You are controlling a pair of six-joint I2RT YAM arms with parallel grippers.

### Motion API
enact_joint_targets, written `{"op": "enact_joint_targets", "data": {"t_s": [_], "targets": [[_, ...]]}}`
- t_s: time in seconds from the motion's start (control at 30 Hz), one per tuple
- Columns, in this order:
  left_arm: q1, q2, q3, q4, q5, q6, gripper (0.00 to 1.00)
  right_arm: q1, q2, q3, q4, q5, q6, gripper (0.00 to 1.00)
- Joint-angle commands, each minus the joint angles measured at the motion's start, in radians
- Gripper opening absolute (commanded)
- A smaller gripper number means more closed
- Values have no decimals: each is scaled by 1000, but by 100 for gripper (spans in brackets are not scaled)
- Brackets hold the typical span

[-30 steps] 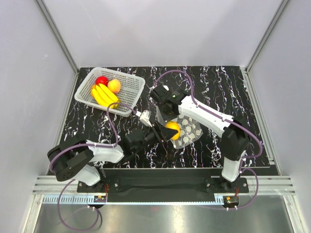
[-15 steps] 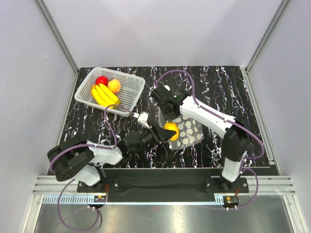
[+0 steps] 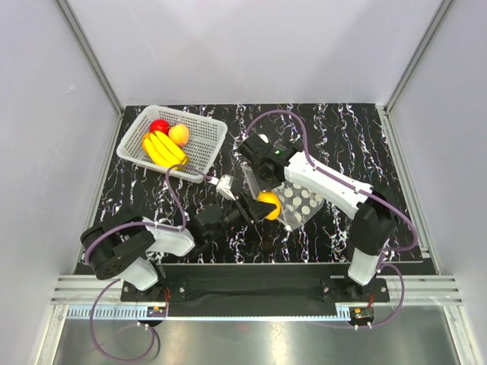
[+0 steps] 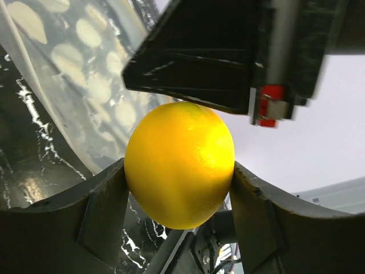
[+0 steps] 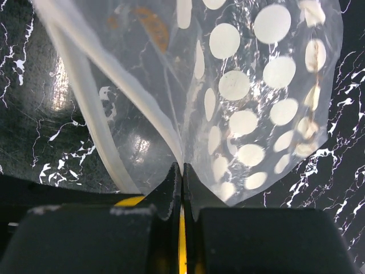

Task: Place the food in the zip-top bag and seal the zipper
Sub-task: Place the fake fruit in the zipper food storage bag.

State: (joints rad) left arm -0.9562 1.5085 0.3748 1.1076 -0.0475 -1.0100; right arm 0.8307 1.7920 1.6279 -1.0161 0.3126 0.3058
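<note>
My left gripper is shut on the orange round fruit, which fills the left wrist view, right at the open mouth of the zip-top bag. My right gripper is shut on the bag's upper mouth edge and holds it lifted; the zipper strip curves away to the left. The dotted bag hangs open below it. The bananas, the red fruit and the yellow-pink fruit lie in the basket.
The white perforated basket stands at the back left of the black marbled table. Grey walls and metal frame posts enclose the table on three sides. Purple cables loop over both arms.
The left gripper has held the orange fruit almost still. The right gripper has lifted the bag's mouth edge and shifted a little right, and the bag has tilted.
</note>
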Motion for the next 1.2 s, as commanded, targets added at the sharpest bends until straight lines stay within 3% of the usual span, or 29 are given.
{"op": "enact_joint_targets", "data": {"t_s": [0.0,0.37,0.63,0.73,0.8,0.83,0.87,0.93,1.17], "targets": [[11,-8,62,-72,-69,4,45,7,-51,-3,-21,0,-11,0],[17,-18,177,-368,-115,-16,46,11,-74,-8,-29,-15,7,0],[34,51,299,-502,-51,-7,53,27,-80,9,-61,16,15,0],[34,48,312,-526,-52,1,60,27,-94,15,-62,13,19,0],[34,41,315,-535,-52,10,72,27,-108,13,-56,10,19,0],[34,29,315,-545,-52,16,85,27,-117,13,-55,13,21,0],[34,19,309,-545,-52,17,86,27,-118,13,-55,16,23,0],[34,3,294,-511,-45,28,96,28,-118,16,-64,23,23,0],[34,-82,285,-568,-37,70,99,28,-125,9,-58,26,24,0]]}}
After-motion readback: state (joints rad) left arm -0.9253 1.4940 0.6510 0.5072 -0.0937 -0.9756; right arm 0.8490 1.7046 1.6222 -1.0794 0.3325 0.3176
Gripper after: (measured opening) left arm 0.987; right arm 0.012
